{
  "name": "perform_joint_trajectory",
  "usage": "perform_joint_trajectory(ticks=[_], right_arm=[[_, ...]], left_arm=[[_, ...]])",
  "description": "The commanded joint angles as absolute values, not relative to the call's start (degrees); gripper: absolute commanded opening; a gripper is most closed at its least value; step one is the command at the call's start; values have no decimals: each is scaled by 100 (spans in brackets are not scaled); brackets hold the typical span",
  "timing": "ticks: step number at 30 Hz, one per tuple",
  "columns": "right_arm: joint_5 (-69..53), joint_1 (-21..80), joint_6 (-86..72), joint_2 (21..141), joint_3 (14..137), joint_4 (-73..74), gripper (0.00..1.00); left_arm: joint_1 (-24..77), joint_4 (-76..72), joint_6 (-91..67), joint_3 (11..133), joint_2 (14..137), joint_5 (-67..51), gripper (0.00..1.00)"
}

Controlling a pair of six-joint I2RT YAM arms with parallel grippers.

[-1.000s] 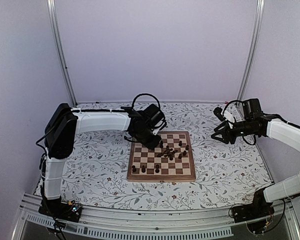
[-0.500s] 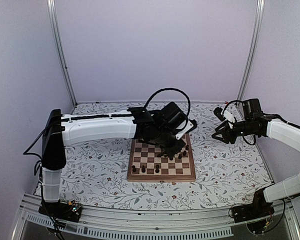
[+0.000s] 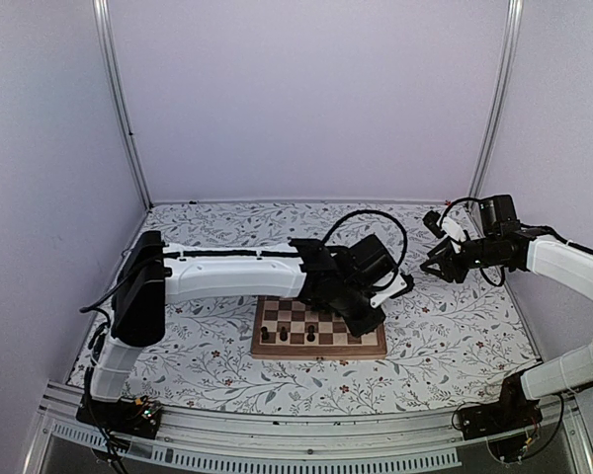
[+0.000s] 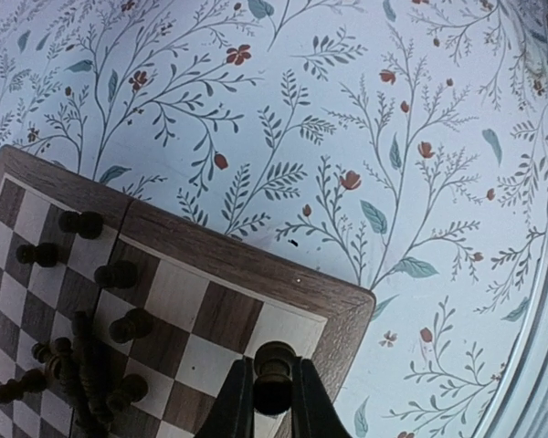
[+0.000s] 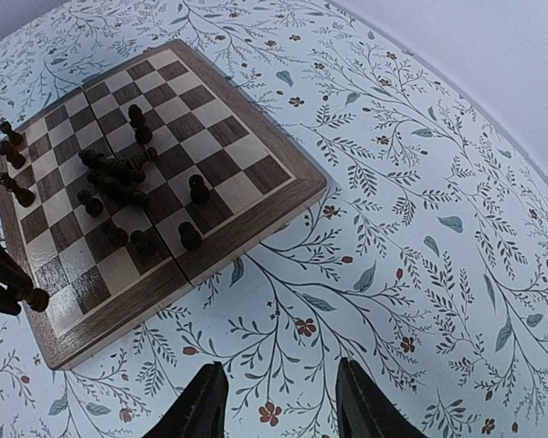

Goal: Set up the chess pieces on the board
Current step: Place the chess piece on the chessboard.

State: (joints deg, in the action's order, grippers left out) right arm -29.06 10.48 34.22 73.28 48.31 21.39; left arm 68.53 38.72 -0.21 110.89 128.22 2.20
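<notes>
While the left gripper point(image 4: 273, 401) hangs over a corner of the board point(image 4: 256, 266), its fingers are pinched tight on one dark chessman point(image 4: 274, 363), with the corner squares just beneath it. Further in from that grip, the other chess pieces point(image 4: 84, 370) sit in a loose jumble, several tipped over, a few standing apart. Off to the side, the right gripper point(image 5: 279, 406) hovers above the floral table point(image 5: 420, 228), fingers spread around nothing, the board lying ahead of it and well apart.

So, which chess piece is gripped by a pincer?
The piece at the corner of the board, clamped in the left pincer; the other pieces rest free on squares.
</notes>
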Motion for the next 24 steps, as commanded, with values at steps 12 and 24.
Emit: perform_joint_trajectory(ticks=[12, 24], right_arm=[[-2609, 1043, 3298, 7426, 4772, 1992, 45], [-2627, 1044, 3306, 7480, 4781, 2006, 45]], left_arm=[[7015, 4347, 62, 11816, 13471, 381, 1], [6988, 4558, 19, 11834, 13574, 291, 3]])
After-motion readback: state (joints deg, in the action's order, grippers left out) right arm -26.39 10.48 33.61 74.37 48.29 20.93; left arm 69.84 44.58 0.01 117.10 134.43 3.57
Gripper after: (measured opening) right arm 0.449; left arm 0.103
